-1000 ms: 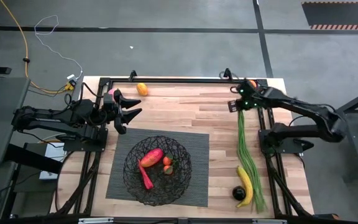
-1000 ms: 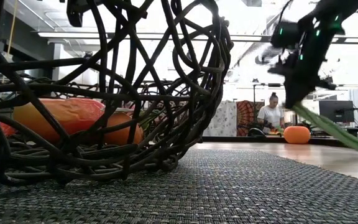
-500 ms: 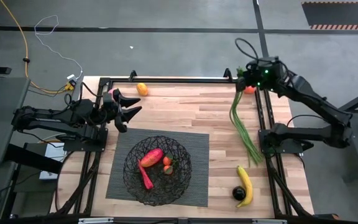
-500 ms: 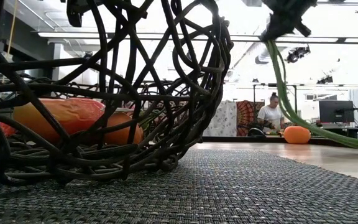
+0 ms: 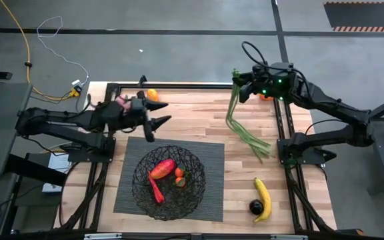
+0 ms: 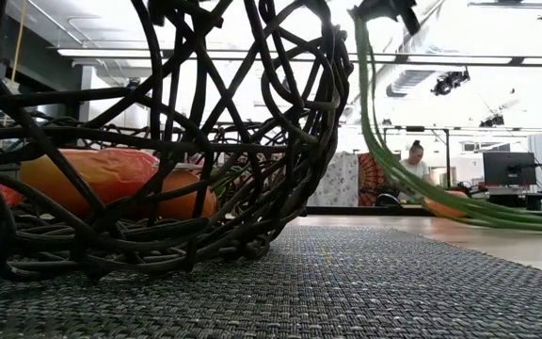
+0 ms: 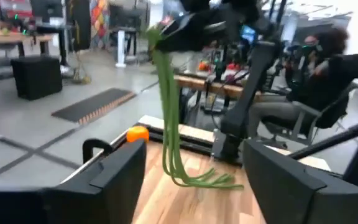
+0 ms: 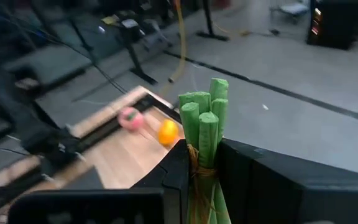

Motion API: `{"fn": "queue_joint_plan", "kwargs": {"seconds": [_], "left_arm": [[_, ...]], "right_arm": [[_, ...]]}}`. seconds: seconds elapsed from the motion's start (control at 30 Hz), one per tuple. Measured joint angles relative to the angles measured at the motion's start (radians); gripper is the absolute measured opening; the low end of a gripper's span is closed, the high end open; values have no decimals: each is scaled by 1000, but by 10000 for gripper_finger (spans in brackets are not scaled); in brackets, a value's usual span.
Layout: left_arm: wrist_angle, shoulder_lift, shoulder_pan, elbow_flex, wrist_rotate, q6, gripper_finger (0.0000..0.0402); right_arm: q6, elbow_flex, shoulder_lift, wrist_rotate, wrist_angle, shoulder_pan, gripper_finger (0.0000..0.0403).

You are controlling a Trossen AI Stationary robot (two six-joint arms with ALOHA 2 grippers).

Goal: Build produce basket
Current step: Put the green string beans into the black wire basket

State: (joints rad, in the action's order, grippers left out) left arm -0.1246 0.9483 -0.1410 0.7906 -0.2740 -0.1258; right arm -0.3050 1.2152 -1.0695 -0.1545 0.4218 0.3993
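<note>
The basket [image 5: 169, 181], a round black wire bowl, stands on a dark mat and holds red peppers and an orange; the low view shows the basket [image 6: 158, 141] close up. My right gripper [image 5: 239, 83] is raised over the table's far right part, shut on the long green beans [image 5: 245, 123]. My left gripper [image 5: 162, 112] hovers open over the mat's far edge, left of the beans. An orange [image 5: 152, 95] and a pink peach [image 5: 120, 100] lie at the far edge. A banana [image 5: 263, 199] and a dark round fruit [image 5: 256, 207] lie near right. My right gripper holds the bean bundle by its tied upper end [image 8: 199, 163], pinched between the two fingers [image 8: 176, 177], with the cut tips [image 8: 205, 115] sticking out past them. The bundle hangs below the gripper [image 7: 169, 112], and its loose lower ends [image 5: 264, 148] lie on the table.
The ribbed mat [image 5: 209, 200] lies under the basket. A black frame rail [image 5: 192, 85] runs along the table's far edge. Another orange [image 5: 267, 95] lies behind my right arm. A person [image 6: 414, 168] sits in the room beyond the table.
My right gripper has risen and swung toward the table's left with the beans. Their tied end has lifted high, and the loose ends have slid along the table toward the far edge. My left gripper has moved right, staying open.
</note>
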Motion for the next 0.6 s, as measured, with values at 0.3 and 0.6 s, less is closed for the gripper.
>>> {"fn": "queue_joint_plan", "kwargs": {"seconds": [0.3, 0.6], "left_arm": [[13, 197, -117, 193, 136, -76, 343], [8, 374, -127, 343, 237, -80, 353]], "right_arm": [[0, 0, 1, 12, -211, -86, 45], [-4, 1, 1, 19, -412, -141, 45]]}}
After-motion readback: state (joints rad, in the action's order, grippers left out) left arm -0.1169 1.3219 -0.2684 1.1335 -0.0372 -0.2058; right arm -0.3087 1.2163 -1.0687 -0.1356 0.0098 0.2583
